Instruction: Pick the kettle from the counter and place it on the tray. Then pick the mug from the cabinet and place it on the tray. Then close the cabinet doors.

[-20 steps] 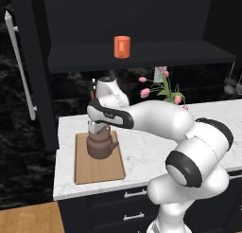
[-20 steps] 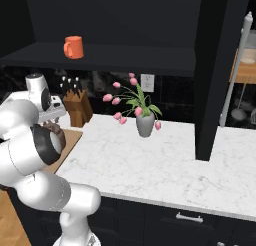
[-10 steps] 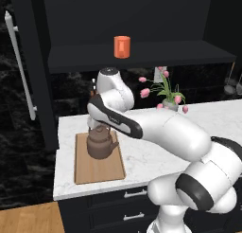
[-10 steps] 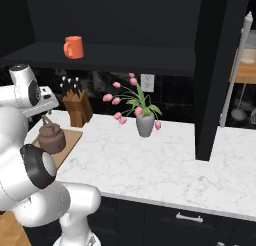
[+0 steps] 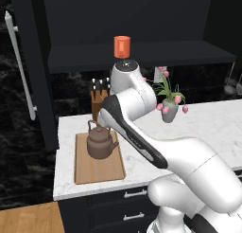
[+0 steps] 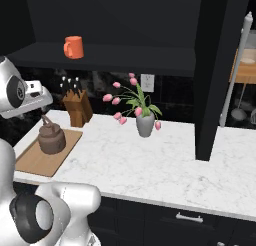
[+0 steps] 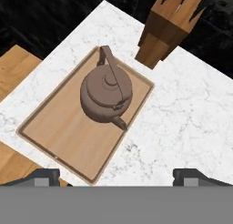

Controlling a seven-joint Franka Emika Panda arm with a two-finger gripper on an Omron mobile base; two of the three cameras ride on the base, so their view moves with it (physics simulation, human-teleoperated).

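The dark-brown kettle (image 7: 107,93) stands upright on the wooden tray (image 7: 59,127), its spout pointing toward the counter (image 7: 182,118). My gripper (image 7: 119,176) hangs well above it, open wide, with nothing between its fingertips (image 7: 43,175). In the base views the kettle (image 5: 100,142) (image 6: 52,139) sits at the back of the tray (image 5: 99,168) (image 6: 37,162), beneath my raised hand. The orange mug (image 5: 122,46) (image 6: 73,46) stands on the shelf of the open cabinet (image 5: 142,54). Both cabinet doors (image 5: 33,94) (image 6: 217,75) are swung open.
A wooden knife block (image 7: 170,29) (image 6: 77,107) stands just behind the tray. A grey vase of pink tulips (image 5: 169,109) (image 6: 145,124) is on the counter to the right. The door handles (image 5: 21,66) (image 6: 235,65) jut out at both sides.
The hand has lifted up and away from the kettle with the fingers spread wider. The kettle stays on the tray. The arm has swung into a higher pose.
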